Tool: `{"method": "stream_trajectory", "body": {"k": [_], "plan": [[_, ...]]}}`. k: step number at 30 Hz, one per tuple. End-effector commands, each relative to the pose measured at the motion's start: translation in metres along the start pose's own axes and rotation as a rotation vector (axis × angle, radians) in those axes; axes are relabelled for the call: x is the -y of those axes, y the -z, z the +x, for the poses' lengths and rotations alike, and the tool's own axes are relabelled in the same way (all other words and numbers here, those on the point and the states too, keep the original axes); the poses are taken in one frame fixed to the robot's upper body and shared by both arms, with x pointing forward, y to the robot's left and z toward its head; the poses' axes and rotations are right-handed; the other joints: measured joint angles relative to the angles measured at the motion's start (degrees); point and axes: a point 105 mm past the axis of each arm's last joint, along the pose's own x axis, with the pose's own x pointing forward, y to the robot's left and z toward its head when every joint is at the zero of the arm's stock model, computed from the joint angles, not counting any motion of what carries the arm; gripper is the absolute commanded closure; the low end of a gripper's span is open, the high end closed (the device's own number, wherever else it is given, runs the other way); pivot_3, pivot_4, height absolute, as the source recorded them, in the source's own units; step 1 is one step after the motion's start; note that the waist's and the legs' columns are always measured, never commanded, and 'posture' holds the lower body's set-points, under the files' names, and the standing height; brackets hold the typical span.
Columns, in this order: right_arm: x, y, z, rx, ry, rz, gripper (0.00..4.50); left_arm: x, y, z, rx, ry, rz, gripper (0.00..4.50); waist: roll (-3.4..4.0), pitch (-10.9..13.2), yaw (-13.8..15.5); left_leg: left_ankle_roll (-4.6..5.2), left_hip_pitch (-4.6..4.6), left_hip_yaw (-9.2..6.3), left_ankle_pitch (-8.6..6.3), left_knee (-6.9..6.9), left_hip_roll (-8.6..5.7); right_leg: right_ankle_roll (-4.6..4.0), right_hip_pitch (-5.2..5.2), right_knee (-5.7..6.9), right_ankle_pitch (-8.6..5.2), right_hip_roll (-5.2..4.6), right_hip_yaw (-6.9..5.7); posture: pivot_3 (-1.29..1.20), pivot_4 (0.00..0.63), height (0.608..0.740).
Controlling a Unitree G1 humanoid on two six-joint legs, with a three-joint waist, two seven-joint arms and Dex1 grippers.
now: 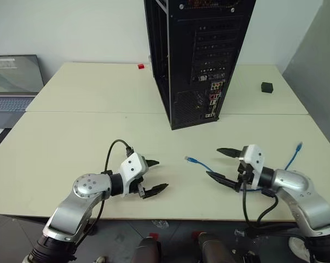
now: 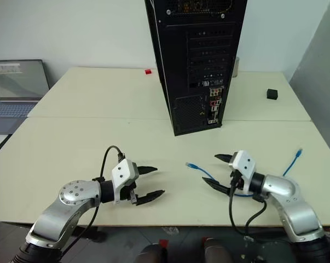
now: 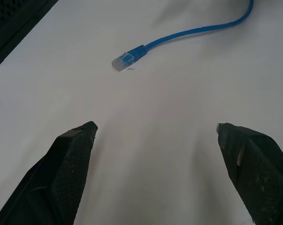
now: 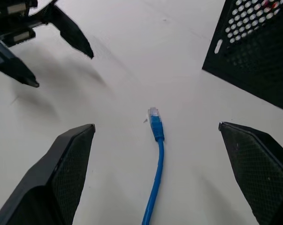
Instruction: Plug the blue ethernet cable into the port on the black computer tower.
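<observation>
- The thin bright blue ethernet cable [image 1: 200,163] lies loose on the pale cream table [image 1: 71,137]. One clear plastic plug [image 4: 153,112] rests on the table between the two grippers, and the cord runs from it under the right arm, so that the other end comes out on the far side of that arm.
- The right gripper [image 1: 221,164], with a white housing and two black fingers, has its fingers spread wide, one on each side of the cord just behind the plug. It holds nothing. I judge it stands this way to close on the cable near the plug.
- The left gripper [image 1: 155,176] has also its fingers spread wide and is empty. It is near the plug but apart from it, and points toward it, probably to help or to wait.
- The tall black metal computer tower [image 1: 197,55] stands upright further back on the table, with its rear panel turned toward the robot, so the small coloured connectors [image 1: 213,98] are reachable. The port is somewhere in this cluster, but I cannot tell which socket it is.
- The task is at an early step: the cable is not yet picked up, and the plug is well apart from the tower.
- Further away are a small black cube [image 1: 267,87], a small red object [image 1: 140,67] and an open grey laptop [image 1: 14,82].
</observation>
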Motion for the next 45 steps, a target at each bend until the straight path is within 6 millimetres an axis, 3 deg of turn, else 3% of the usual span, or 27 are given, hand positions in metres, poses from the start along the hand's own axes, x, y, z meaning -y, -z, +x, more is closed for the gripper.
{"method": "stream_trajectory", "body": {"k": [1,4,9,17,19,28,39,45], "plan": [[0.002,0.010,0.015,0.003,0.015,0.002,0.00,-0.007,-0.008,0.000,0.016,-0.036,0.053,0.15,0.00,0.00,0.01,0.00,-0.01,-0.01,0.00,0.00,0.00,0.00,-0.01,0.01,0.00,0.00,0.00,0.00,0.150,0.740],[0.002,0.022,0.027,-0.007,0.018,0.028,0.00,-0.006,-0.006,0.001,0.012,-0.040,0.056,0.15,0.01,0.00,0.01,0.00,-0.02,-0.01,0.00,0.00,-0.01,0.00,-0.02,0.02,0.00,-0.01,0.00,0.00,0.150,0.740],[0.000,0.025,0.044,0.018,0.020,0.036,0.00,-0.003,-0.007,0.001,0.019,-0.038,0.050,0.15,0.01,0.00,-0.09,0.00,-0.01,0.00,0.00,-0.01,0.02,-0.01,-0.04,0.05,0.00,0.00,0.00,0.00,0.150,0.740],[0.003,0.041,0.052,-0.041,0.025,0.012,1.66,0.004,-0.013,-0.001,0.056,0.025,0.030,0.00,-0.03,-0.03,-0.15,0.00,0.01,-0.01,0.00,0.00,0.04,-0.01,-0.03,0.07,0.01,0.00,0.00,0.00,0.150,0.740],[0.005,0.040,0.051,-0.046,0.023,-0.001,2.31,0.003,-0.013,-0.001,0.053,0.027,0.039,0.00,-0.03,-0.03,-0.16,0.00,0.16,0.03,0.00,0.00,0.03,-0.01,0.04,0.12,0.01,0.00,0.03,0.00,0.150,0.740],[0.004,0.032,0.047,-0.070,-0.044,-0.112,4.41,-0.006,-0.013,0.003,0.049,0.009,0.046,0.00,-0.02,-0.02,-0.05,0.03,0.72,-0.08,-0.02,-0.04,0.00,0.00,0.76,-0.11,-0.01,0.01,-0.06,0.00,0.150,0.740],[-0.003,-0.002,0.047,-0.014,-0.108,-0.184,4.46,-0.011,-0.014,0.005,0.049,0.003,0.053,0.00,-0.02,-0.01,-0.10,0.03,0.70,-0.14,-0.02,-0.05,0.02,-0.01,0.74,-0.10,-0.02,0.01,-0.09,0.00,0.150,0.740],[-0.004,-0.004,0.040,-0.033,-0.126,-0.103,3.46,-0.011,-0.013,0.006,0.049,0.003,0.058,0.00,-0.02,-0.01,-0.06,0.03,0.68,-0.32,-0.02,-0.04,0.00,-0.02,0.75,-0.12,-0.02,0.00,-0.11,0.00,0.150,0.740]]}}
